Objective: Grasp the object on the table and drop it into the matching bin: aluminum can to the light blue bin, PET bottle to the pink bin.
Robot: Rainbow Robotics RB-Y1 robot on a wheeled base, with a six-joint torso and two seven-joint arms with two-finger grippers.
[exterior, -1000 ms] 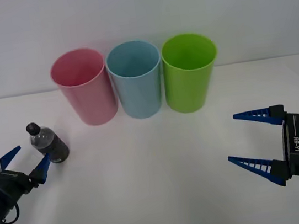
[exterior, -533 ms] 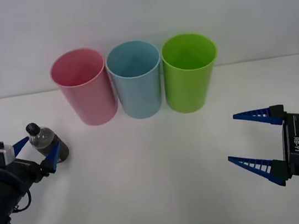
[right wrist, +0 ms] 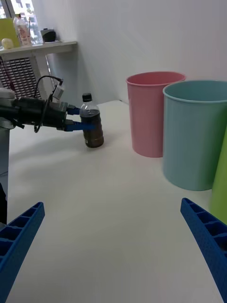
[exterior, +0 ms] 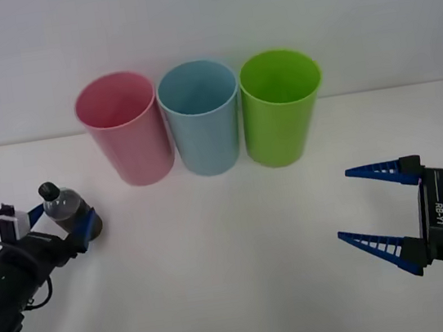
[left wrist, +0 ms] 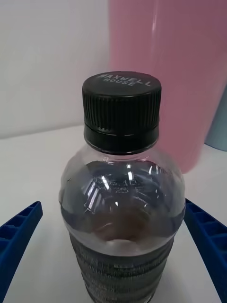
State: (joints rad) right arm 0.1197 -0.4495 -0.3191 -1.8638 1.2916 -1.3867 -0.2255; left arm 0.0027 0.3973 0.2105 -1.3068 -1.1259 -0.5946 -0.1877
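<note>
**Left claw straddles the bottle, squeeze yet to come**

Left gripper (exterior: pixel 63 222) is low by the table's left edge, its blue fingers (left wrist: pixel 19 236) spread wide, one on each side of the bottle (exterior: pixel 72 212). The left wrist view shows a gap on both sides, so nothing is gripped yet. The bottle stands upright on the table (exterior: pixel 237 279), black cap up, dark liquid below, near the left edge and well short of the bins. This looks like the grasp step, with the approach about done. Behind it along the far edge stand the pink bin (exterior: pixel 125 130), touching the light blue bin (exterior: pixel 202 119), then a green bin (exterior: pixel 281 108). Next call: pinch shut on the body, lift clear, carry over the pink rim and let go. Right gripper (exterior: pixel 370 209) waits by the right edge, spread wide, holding nothing.
</note>
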